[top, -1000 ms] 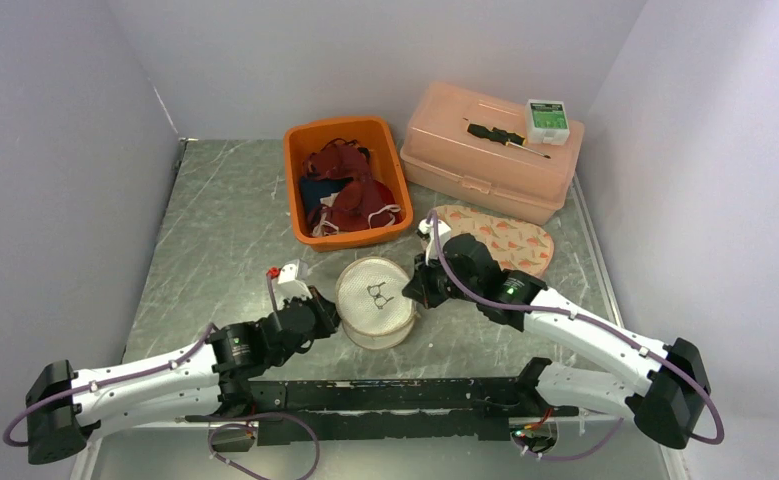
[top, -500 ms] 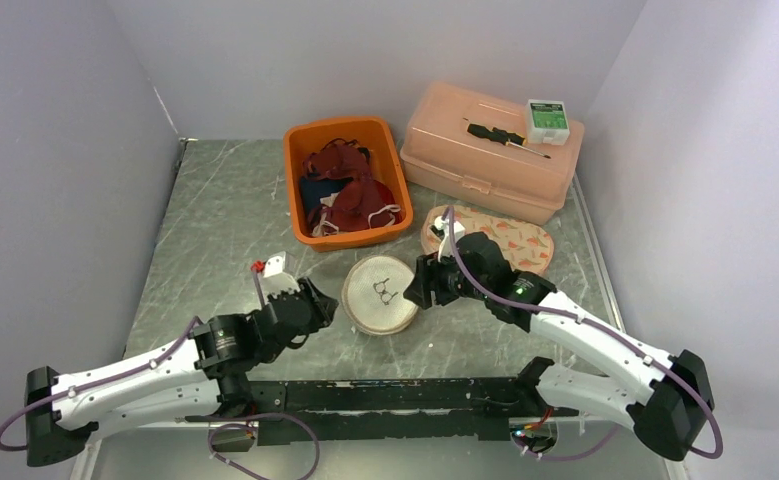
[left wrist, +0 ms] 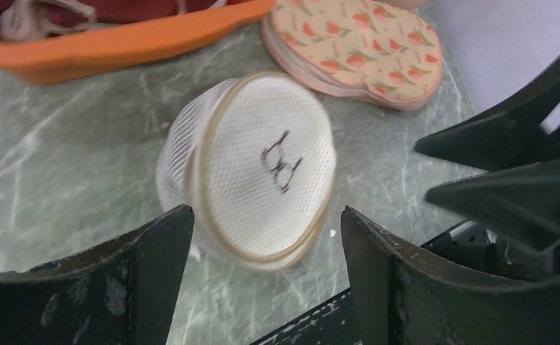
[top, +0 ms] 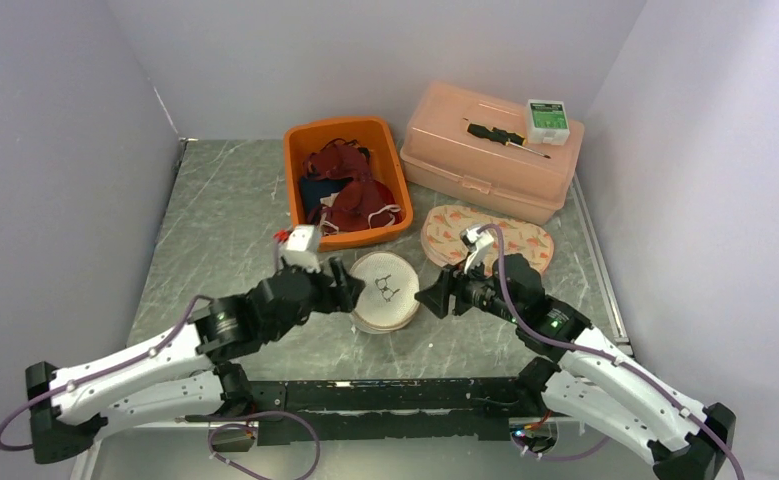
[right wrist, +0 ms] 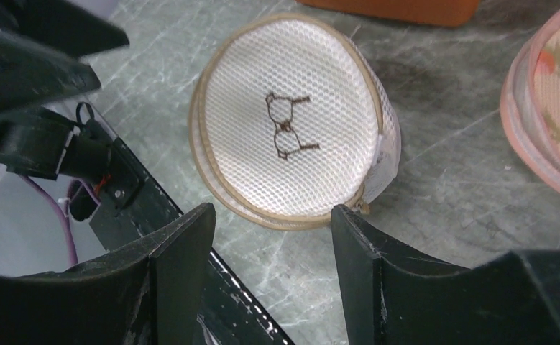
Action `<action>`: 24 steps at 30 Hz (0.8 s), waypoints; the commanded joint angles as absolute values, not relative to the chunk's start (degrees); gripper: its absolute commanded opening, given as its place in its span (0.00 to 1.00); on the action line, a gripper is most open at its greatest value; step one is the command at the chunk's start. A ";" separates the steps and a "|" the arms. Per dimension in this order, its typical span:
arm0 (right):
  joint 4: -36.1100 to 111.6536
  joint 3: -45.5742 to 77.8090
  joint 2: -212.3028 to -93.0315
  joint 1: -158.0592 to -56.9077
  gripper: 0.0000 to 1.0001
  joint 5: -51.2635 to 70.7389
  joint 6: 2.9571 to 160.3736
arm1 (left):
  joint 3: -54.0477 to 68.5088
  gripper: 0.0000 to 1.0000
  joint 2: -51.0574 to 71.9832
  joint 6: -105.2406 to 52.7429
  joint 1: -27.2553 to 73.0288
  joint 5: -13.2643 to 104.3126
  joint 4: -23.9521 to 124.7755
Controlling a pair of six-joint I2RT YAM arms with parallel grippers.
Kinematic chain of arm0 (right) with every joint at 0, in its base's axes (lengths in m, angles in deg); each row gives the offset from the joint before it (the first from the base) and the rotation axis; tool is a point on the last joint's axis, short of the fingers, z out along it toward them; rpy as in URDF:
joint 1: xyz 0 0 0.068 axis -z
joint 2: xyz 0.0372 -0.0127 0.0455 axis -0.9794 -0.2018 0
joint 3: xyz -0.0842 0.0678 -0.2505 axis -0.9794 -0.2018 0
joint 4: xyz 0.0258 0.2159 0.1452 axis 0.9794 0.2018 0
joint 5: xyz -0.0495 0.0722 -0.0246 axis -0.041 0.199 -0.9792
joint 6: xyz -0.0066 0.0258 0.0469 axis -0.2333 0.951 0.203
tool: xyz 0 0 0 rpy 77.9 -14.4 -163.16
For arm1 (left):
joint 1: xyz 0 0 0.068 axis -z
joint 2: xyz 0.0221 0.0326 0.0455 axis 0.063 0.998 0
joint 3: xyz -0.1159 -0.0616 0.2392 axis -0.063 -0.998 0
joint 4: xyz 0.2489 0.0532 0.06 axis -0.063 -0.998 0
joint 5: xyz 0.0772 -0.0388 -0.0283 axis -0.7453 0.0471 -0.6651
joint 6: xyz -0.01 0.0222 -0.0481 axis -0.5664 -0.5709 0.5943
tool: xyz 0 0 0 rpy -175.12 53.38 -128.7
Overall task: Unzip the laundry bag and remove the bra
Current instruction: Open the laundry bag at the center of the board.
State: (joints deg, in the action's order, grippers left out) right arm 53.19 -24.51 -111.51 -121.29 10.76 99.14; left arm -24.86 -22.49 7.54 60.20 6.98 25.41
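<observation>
From above, the round white mesh laundry bag (top: 385,291) lies flat on the tabletop (top: 220,225), just in front of the orange bin (top: 292,185) and between the two arms. The left hand (top: 342,294) sits just beside the bag's left edge with its fingers spread and nothing between them. The right hand (top: 435,298) is near the bag's right edge, also spread and empty. Dark red bras (top: 350,195) fill the bin. A red-and-green-print pouch (top: 515,240) lies right of the bag, in front of a pink plastic case (top: 485,160) that carries a screwdriver (top: 505,136) and a small green-and-white box (top: 547,118). In the left wrist view, the left hand (left wrist: 266,215) has its two dark fingers (left wrist: 147,251) wide apart, short of the laundry bag (left wrist: 262,154), whose top bears a stitched bra outline. The right hand (left wrist: 428,170) points in from the right, and the orange bin (left wrist: 118,47) and the pouch (left wrist: 356,47) lie beyond. In the right wrist view, the right hand (right wrist: 273,215) is likewise spread in front of the laundry bag (right wrist: 291,136), not touching it. The bag looks closed, with tan piping around its rim and no contents showing.
</observation>
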 commanded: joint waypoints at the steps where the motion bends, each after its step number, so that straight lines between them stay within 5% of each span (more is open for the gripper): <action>1: 46.67 -28.74 -109.91 -121.22 0.64 13.03 101.35 | -17.20 0.79 -12.28 -0.97 53.46 21.65 30.84; 9: 44.94 -32.08 -108.11 -121.20 0.63 14.67 102.40 | -19.48 0.78 -6.30 0.78 40.00 37.40 34.38; 24: 45.20 -33.97 -105.56 -121.17 0.63 14.84 102.61 | -21.92 0.68 -1.47 1.12 39.23 43.62 39.18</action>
